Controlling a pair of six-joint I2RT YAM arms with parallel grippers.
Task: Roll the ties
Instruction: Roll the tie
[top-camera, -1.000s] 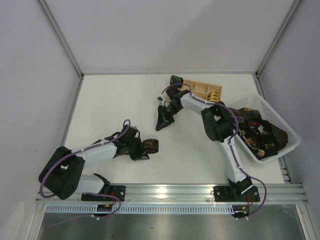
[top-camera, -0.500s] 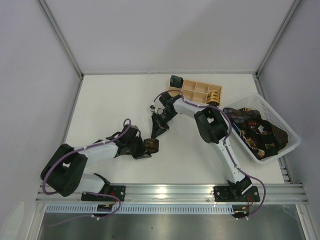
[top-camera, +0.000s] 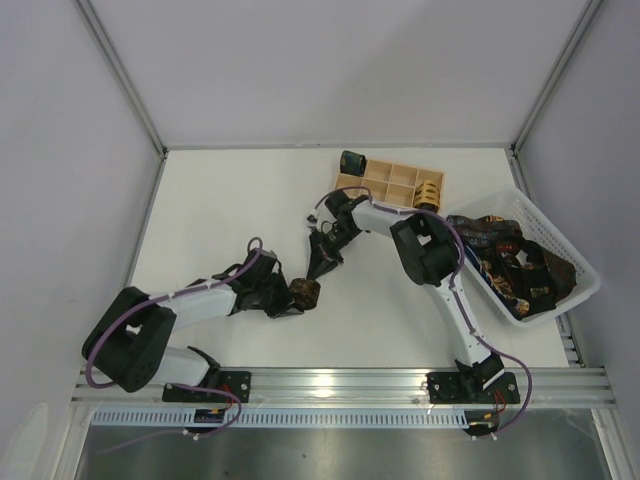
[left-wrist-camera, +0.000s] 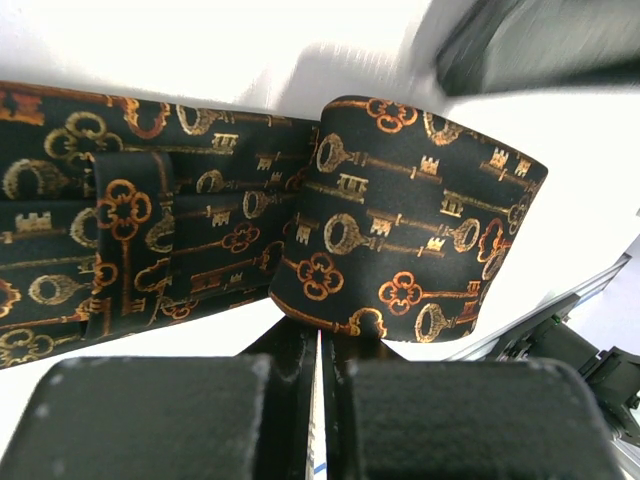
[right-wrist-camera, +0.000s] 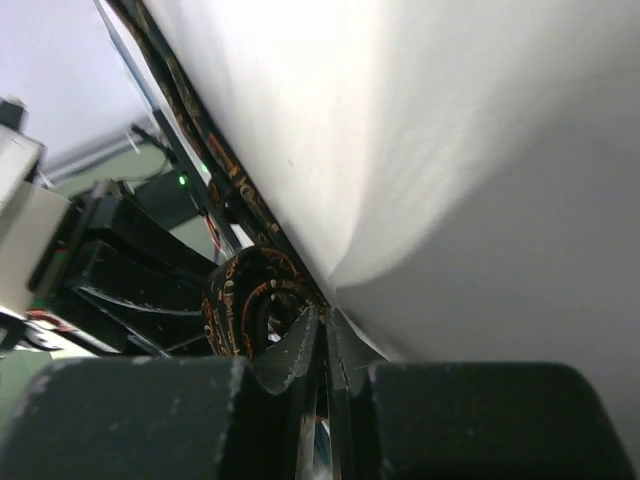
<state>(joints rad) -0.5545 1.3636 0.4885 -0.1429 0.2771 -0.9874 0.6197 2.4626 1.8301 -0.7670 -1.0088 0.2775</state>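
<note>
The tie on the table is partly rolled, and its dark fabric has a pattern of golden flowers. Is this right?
Not flowers. The left wrist view shows golden and orange keys on the dark fabric of the tie. It is indeed only partly rolled.

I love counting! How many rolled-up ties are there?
3: a dark green roll in the far-left corner of the tray, a tan-gold roll inside it, a patterned roll out on the table. The basket may hide more.
</note>
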